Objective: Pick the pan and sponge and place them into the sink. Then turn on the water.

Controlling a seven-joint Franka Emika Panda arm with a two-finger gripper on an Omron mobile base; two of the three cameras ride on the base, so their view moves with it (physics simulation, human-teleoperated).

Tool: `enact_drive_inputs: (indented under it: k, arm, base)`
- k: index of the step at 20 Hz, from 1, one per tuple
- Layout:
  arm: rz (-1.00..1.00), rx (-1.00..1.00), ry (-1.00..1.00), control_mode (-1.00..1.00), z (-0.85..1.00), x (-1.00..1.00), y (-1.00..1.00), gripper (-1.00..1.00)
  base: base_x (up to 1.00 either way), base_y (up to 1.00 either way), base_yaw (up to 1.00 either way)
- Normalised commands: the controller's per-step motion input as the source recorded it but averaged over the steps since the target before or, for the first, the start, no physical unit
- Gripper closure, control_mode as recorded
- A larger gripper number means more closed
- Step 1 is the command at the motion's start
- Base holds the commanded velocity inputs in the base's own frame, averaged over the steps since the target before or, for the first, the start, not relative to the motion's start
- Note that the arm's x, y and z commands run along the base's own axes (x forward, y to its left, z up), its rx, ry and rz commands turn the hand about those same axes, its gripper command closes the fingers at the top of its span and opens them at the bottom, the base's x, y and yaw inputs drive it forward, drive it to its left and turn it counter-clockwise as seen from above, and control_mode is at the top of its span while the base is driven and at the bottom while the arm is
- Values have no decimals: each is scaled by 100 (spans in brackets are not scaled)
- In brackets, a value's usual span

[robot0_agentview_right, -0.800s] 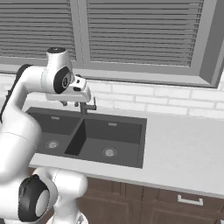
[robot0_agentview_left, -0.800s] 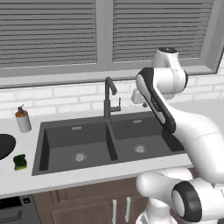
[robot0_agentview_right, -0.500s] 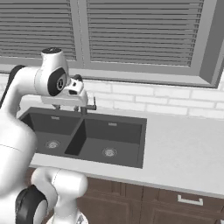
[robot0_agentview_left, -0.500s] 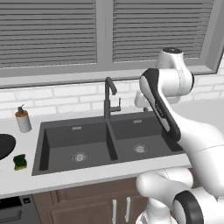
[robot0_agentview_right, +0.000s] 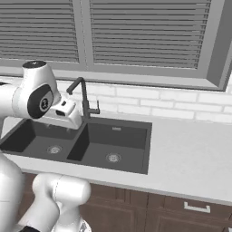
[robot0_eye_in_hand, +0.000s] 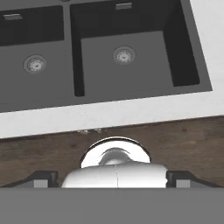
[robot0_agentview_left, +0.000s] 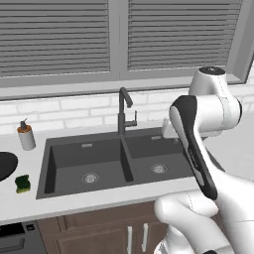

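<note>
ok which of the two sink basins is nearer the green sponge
The left basin of the dark grey double sink; the small green sponge lies on the counter just outside its left rim.

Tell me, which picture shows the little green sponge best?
The left base view. There the sponge lies in plain sight on the counter left of the sink, beside the pan.

We see the sink (robot0_agentview_left: 89, 163) set into the counter (robot0_agentview_right: 190, 158), its two basins side by side, with the tap (robot0_agentview_left: 124, 111) behind the divider and the window (robot0_agentview_right: 136, 36) behind that. Left of the sink lie the sponge (robot0_agentview_left: 22, 183) and, just behind it, the pan (robot0_agentview_left: 6, 164); a soap bottle (robot0_agentview_left: 26, 136) stands farther back. Cabinets (robot0_agentview_right: 181, 210) sit below the counter.
</note>
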Motion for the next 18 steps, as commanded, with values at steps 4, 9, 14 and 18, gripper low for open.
enact_drive_inputs:
  k: [4, 9, 14, 18]
  arm:
    - [-7, 0, 0, -100, 0, -23, -15, -100]
    - [-2, 0, 0, -100, 0, -24, -17, -100]
    - [-5, 0, 0, -100, 0, -23, -3, -100]
    - [0, 0, 0, 100, 0, -11, 0, -100]
  base:
    - [0, 0, 0]
    - [0, 0, 0]
    - [0, 0, 0]
    - [-12, 0, 0]
